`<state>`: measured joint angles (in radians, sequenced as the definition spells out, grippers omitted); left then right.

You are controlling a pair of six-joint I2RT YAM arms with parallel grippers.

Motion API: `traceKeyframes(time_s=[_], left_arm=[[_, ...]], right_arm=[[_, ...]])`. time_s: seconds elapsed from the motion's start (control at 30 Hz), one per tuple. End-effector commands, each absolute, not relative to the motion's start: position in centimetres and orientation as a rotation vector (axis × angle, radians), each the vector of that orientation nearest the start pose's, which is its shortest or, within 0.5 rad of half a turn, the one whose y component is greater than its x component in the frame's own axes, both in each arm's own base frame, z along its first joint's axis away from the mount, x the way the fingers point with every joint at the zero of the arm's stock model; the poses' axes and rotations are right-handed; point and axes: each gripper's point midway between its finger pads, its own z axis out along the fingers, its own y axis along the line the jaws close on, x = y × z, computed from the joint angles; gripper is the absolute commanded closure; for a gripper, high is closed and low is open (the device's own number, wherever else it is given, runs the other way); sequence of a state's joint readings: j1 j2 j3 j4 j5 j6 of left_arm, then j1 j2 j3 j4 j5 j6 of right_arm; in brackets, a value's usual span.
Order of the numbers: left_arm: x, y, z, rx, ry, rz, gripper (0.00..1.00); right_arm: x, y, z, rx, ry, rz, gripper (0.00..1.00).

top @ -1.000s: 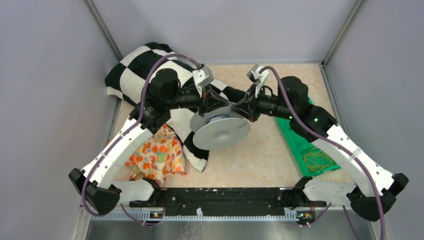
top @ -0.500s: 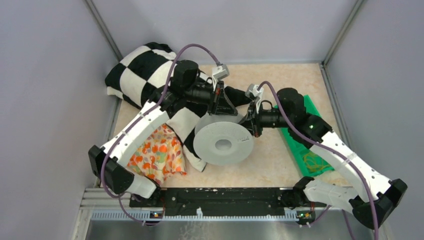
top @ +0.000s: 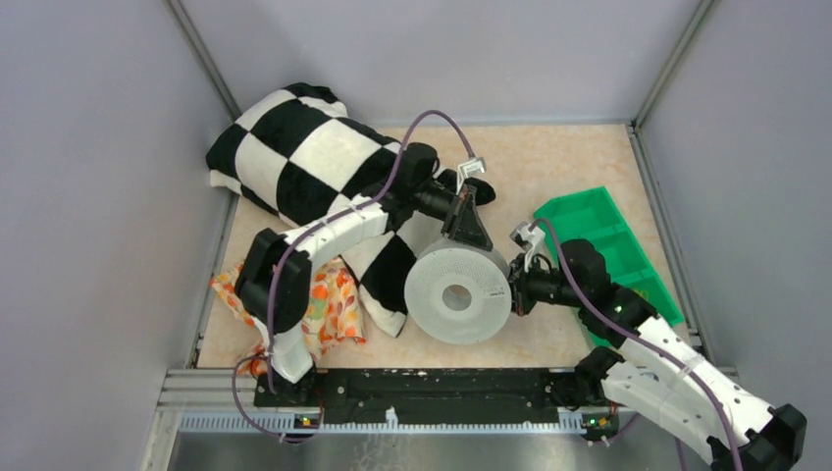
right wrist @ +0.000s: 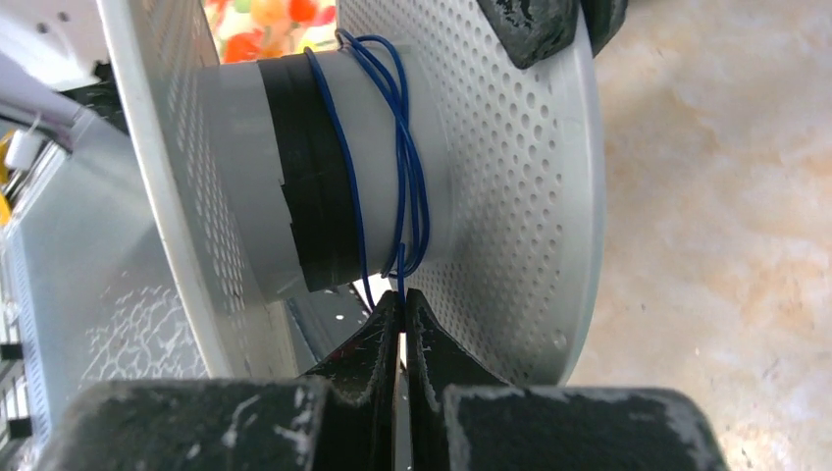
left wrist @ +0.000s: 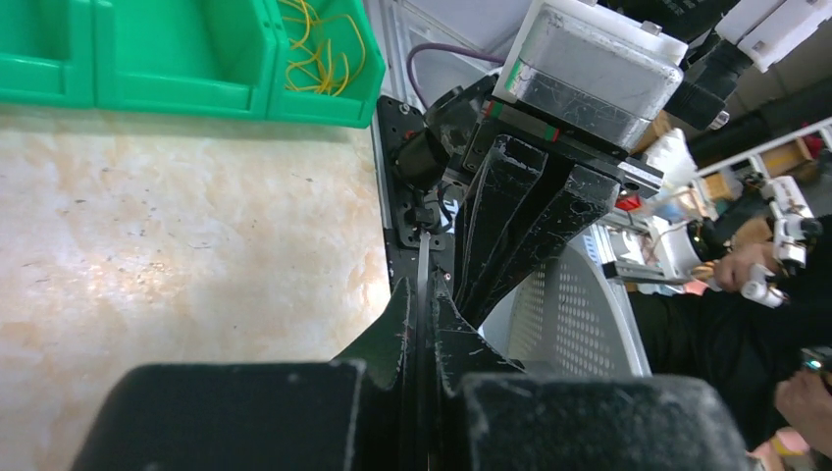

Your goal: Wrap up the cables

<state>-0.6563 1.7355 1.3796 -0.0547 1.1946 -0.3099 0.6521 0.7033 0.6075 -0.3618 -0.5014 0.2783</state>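
Cable (right wrist: 404, 186) lies in a few loose blue turns on the hub (right wrist: 240, 186) of the spool (top: 457, 294), tail pinched in the closed right gripper (right wrist: 399, 302), while the left gripper (left wrist: 423, 294) clamps the spool's rim, so hold steady tension and lay each turn beside the last, uncrossed.

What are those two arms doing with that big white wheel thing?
They are winding a thin blue cable onto a white spool. The left end effector is clamped on the spool's rim and holds it up with one face up. The right end effector pinches the cable right beside the hub. A few loose turns are already around the hub.
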Motion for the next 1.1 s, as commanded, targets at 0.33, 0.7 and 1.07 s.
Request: traceKeyframes(time_s=[0.33, 0.7, 1.07], left_arm=[[27.4, -44.6, 20.5, 1.220, 1.601, -1.790, 1.00], [30.6, -47.1, 15.6, 1.157, 1.684, -1.801, 0.91], [32.8, -48.6, 13.3, 1.089, 1.736, -1.785, 0.60]], right_arm=[[16.2, 21.7, 15.5, -0.257, 1.946, 1.158, 1.00], [16.8, 20.0, 11.4, -0.062, 1.961, 1.117, 1.00], [17.3, 19.4, 10.6, 0.085, 1.937, 1.143, 1.00]])
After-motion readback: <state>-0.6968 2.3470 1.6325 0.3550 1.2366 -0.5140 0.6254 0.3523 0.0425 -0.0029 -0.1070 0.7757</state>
